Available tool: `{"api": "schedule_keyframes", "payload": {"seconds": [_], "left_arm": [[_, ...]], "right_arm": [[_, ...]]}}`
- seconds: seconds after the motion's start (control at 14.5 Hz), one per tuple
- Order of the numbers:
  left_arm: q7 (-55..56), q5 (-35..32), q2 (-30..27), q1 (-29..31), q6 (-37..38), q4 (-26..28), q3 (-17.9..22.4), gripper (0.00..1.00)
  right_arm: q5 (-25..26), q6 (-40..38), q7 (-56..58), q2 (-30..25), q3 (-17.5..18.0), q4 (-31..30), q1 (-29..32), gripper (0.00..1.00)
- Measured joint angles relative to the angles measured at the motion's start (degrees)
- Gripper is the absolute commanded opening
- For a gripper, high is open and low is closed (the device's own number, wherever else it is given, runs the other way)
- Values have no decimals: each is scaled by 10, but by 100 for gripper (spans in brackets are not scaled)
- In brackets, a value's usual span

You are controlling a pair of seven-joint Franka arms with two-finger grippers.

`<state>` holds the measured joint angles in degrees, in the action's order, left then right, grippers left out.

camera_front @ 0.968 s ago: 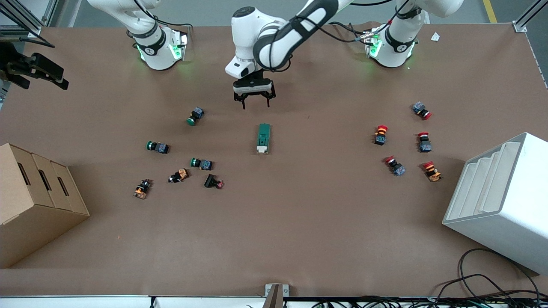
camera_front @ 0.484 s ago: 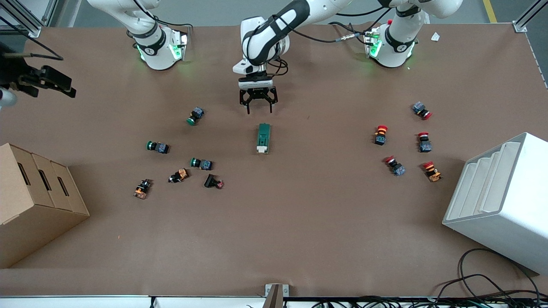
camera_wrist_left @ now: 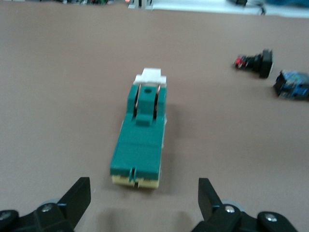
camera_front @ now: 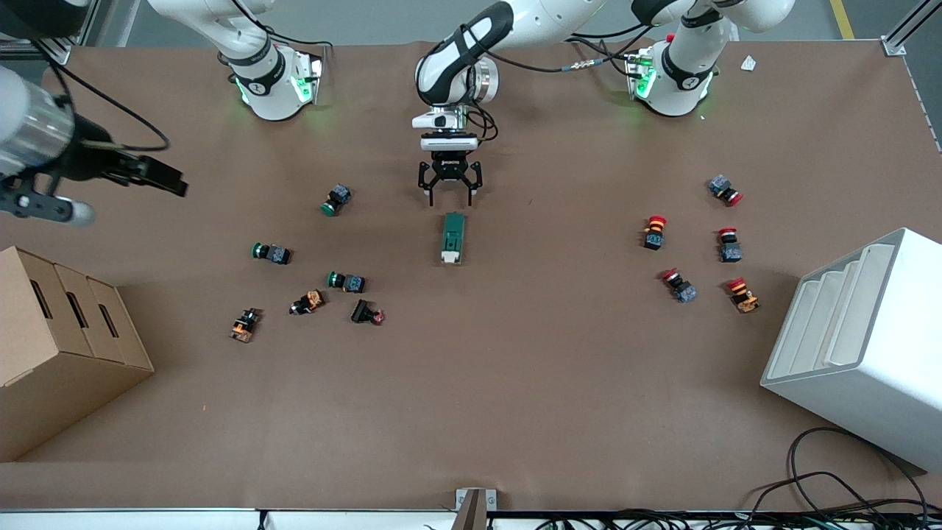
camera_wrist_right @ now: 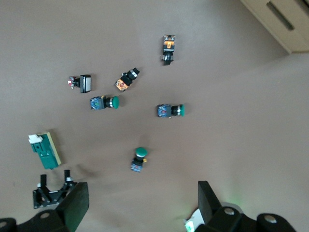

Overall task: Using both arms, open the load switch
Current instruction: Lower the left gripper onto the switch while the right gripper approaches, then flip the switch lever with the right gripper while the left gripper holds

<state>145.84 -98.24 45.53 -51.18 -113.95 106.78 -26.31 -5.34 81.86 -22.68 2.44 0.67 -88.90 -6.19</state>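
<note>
One load switch (camera_front: 453,238) lies flat near the middle of the brown table (camera_front: 515,383), its long axis running toward and away from the front camera. Its white tab (camera_front: 450,257) is at the end nearer that camera; the plain green end faces the arms' bases. In the left wrist view the load switch (camera_wrist_left: 141,136) shows a matte dark green moulded body, a raised ridge along its middle with two thin metal strips, and a pale cream base layer at the end closest to the gripper.

Left gripper (camera_front: 450,193) hangs low over the table just off the switch's green end, fingers spread wide and clear of the body; in its own wrist view only the two black fingertips (camera_wrist_left: 77,195) show, the rest cut off.

Right gripper (camera_front: 158,177) is up over the right arm's end of the table, well apart from the switch. Its fingers stand apart with nothing between them, as its wrist view shows by the two tips (camera_wrist_right: 207,198).

Green-capped push buttons (camera_front: 337,199) lie scattered toward the right arm's end, red-capped ones (camera_front: 654,232) toward the left arm's end; their fine detail is hard to make out. A cardboard box (camera_front: 59,346) and a white ribbed bin (camera_front: 868,346) sit at the table's two ends, both partly cut off.
</note>
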Motion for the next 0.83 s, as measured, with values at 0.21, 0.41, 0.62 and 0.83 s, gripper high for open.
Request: {"api": "schedule_keyframes", "payload": {"seconds": [0.21, 0.41, 0.62, 0.83], "left_arm": [[11, -46, 8, 0, 4, 2, 15, 98], [11, -84, 23, 0, 7, 2, 29, 98], [11, -95, 34, 0, 14, 2, 31, 99], [8, -95, 35, -2, 16, 2, 31, 99]], "right_arm": [[-19, 24, -120, 18, 2, -1, -45, 100], [-24, 68, -222, 42, 3, -2, -99, 100], [-24, 114, -332, 80, 4, -3, -154, 100], [-24, 150, -419, 125, 4, -3, -196, 100]]}}
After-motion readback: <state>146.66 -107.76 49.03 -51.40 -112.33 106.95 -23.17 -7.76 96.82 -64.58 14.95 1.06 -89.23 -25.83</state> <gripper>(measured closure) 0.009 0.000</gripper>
